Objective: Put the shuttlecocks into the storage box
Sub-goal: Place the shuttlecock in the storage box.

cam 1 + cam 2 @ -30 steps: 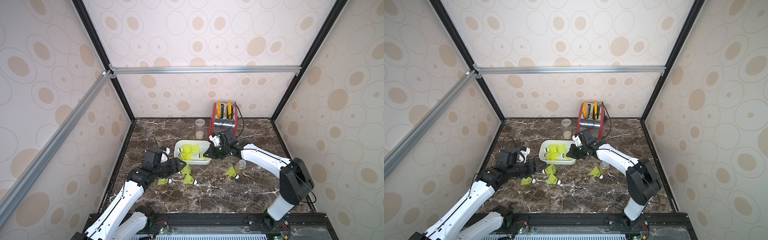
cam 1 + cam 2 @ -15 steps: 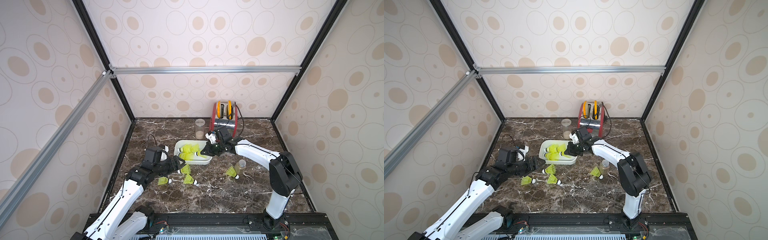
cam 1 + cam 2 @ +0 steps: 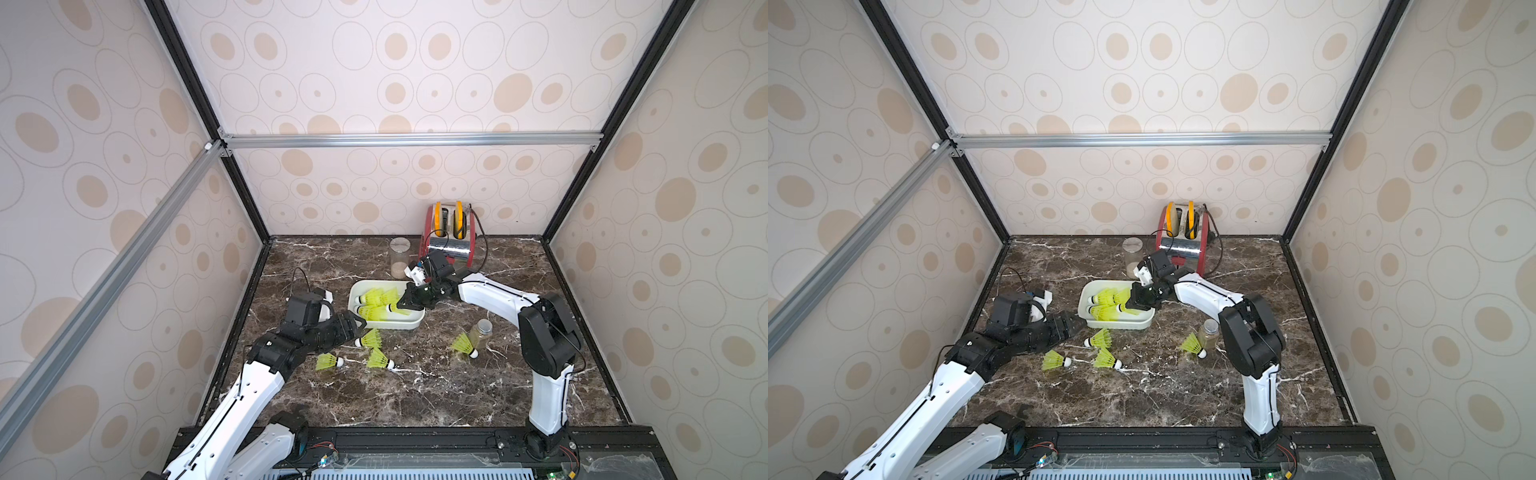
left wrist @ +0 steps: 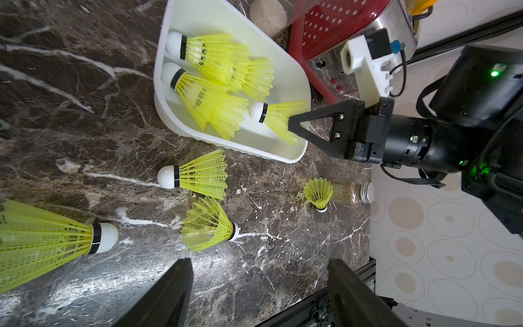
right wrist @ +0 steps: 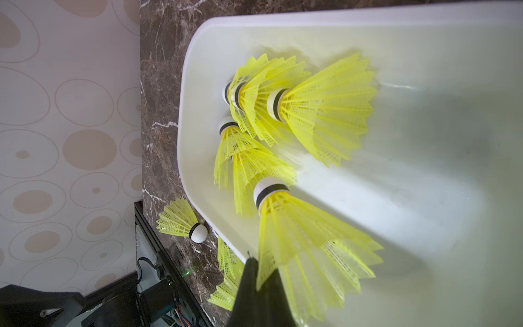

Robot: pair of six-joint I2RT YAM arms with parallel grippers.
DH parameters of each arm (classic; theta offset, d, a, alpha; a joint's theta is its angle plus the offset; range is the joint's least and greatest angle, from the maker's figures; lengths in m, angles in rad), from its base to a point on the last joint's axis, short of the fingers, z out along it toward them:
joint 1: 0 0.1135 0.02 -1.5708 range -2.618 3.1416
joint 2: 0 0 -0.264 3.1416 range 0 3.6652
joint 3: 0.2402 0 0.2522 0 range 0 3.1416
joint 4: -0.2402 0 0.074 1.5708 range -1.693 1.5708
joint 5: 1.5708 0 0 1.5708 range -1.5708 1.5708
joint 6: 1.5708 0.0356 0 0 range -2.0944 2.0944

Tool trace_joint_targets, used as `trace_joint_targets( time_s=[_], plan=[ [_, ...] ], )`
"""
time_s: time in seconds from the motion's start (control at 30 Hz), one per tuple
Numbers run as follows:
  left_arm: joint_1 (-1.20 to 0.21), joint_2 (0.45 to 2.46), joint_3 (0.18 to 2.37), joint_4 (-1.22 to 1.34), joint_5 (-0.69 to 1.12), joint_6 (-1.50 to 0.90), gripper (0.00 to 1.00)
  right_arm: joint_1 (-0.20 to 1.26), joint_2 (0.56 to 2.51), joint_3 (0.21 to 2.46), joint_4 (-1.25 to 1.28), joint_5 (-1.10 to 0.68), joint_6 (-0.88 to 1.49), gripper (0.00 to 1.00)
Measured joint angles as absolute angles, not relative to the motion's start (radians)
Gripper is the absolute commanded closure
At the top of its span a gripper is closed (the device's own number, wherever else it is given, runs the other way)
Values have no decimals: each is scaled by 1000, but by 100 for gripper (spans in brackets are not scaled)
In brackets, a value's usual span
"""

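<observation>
The right jaws are pinched shut on the skirt edge of the held shuttlecock (image 4: pixel 274 116). In the left wrist view its white tip points into the storage box (image 4: pixel 169 113) while its skirt is still inside the box's end rim. The box sits at the centre of both top views. Several shuttlecocks (image 5: pixel 311 113) already lie piled in the half away from the jaws, and the floor under the held one looks bare.

This looks like the release step. It should go best if the tip is brought low over that bare floor, the jaws part only a little, and the arm draws back along the line it came in on, so the thin mesh does not catch. The tub is shallow, so a drop from height could bounce the shuttlecock out.

At lower left in the top views the left jaws stand wide and empty, well above the table (image 3: pixel 415 399). Before them lie the left shuttlecock (image 3: pixel 326 361) and the middle shuttlecock (image 3: pixel 380 359). The back shuttlecock (image 3: pixel 370 338) lies just beside the box wall. Right of centre, a fourth shuttlecock (image 3: pixel 463 345) rests by the small lidded jar (image 3: pixel 480 332); whether they touch I cannot tell.

The left jaws are close to the box corner, so the two arms could crowd each other there. Beyond the box stand the tall clear jar (image 3: pixel 400 257) and the red toaster (image 3: pixel 449 237), close behind the right wrist, so it would be safer to lift away than to back up.
</observation>
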State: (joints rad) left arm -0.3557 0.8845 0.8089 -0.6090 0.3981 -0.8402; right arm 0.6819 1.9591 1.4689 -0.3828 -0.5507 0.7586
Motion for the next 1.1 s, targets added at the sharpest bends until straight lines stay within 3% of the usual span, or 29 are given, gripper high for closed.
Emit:
trace_joint_targets(
  time_s=[0.57, 1.1],
  plan=[
    [-356, 888, 809, -609, 398, -841, 22, 711, 2020, 1471, -352, -596, 786, 100],
    [-356, 894, 809, -609, 408, -841, 23, 712, 2106, 1470, -125, -659, 928, 100]
  ],
)
